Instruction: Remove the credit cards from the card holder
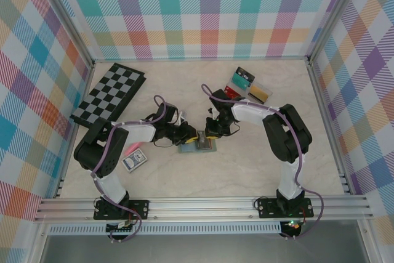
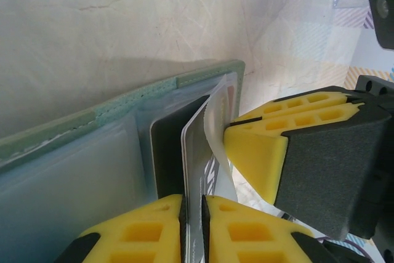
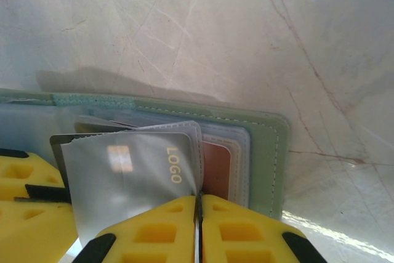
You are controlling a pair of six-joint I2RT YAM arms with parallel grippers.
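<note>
The card holder (image 1: 198, 147) lies open on the marble table (image 1: 246, 177), with both arms meeting over it. The left gripper (image 2: 192, 207) is almost closed, its fingers closing around the edge of a silver credit card (image 3: 123, 170) marked LOGO, which lies among the holder's pockets. The right gripper (image 3: 199, 201) is closed tight on the clear sleeve (image 2: 215, 121) that curls away from that card. A reddish card (image 3: 217, 163) sits tucked in a slot just beside it. Beyond the holder, to its right, a clear tray (image 1: 263, 84) holds loose cards (image 1: 243, 78)
</note>
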